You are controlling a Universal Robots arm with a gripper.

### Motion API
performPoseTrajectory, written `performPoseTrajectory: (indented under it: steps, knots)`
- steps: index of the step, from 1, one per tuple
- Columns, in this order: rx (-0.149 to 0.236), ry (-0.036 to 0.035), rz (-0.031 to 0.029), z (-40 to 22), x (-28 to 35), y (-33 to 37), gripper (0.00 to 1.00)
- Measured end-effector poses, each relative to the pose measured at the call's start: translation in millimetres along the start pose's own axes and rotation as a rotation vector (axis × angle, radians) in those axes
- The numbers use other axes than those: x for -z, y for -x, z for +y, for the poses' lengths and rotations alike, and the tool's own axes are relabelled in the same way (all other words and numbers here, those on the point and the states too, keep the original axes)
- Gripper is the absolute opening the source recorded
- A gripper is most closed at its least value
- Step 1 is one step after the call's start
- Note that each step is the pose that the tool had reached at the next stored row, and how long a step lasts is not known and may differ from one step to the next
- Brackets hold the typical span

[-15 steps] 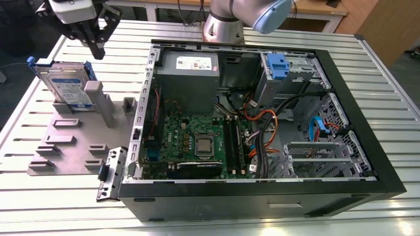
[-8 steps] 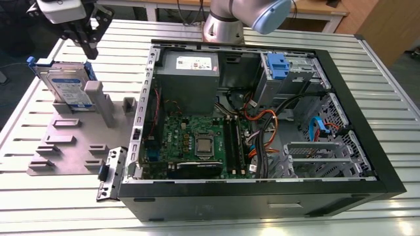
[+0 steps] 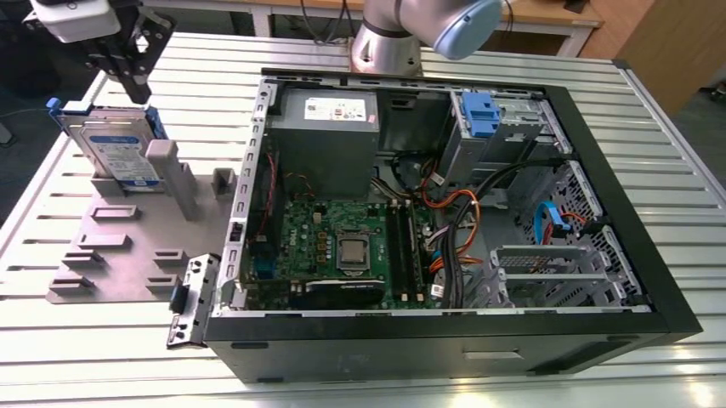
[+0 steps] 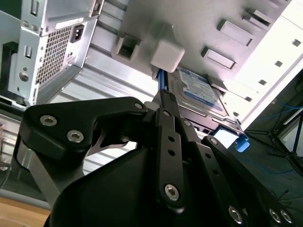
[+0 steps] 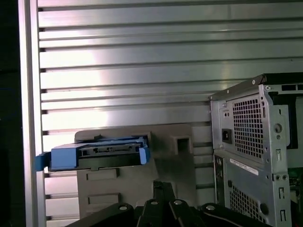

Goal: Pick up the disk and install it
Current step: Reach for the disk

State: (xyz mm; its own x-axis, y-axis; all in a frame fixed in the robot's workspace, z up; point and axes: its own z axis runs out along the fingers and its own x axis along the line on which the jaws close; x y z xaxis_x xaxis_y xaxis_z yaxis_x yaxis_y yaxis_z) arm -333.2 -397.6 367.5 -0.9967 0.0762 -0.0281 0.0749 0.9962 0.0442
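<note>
The disk point(image 3: 117, 153) stands on edge in a grey holder plate point(image 3: 125, 246) at the exterior view's left. It is a silver drive with a white-and-blue label in a blue carrier. My gripper point(image 3: 134, 89) hangs just above its top edge, apart from it, fingers together and holding nothing. In the second wrist view the black fingers point(image 4: 163, 97) point toward the disk's label face point(image 4: 196, 92). In the first wrist view the gripper point(image 5: 163, 187) sits close to the blue carrier edge of the disk point(image 5: 97, 153).
An open black computer case point(image 3: 635, 255) lies on the slatted metal table point(image 3: 681, 170), to the right of the holder in the exterior view. Inside are a grey power supply point(image 3: 326, 127), a motherboard point(image 3: 340, 246) and a metal drive cage with a blue latch point(image 3: 482, 115).
</note>
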Motion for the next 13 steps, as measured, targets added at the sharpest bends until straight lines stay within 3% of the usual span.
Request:
performPoseTrajectory:
  steps: [13]
  knots:
    - [0.0, -0.0008, 0.0, 9.7, -10.4, -37.7, 0.11]
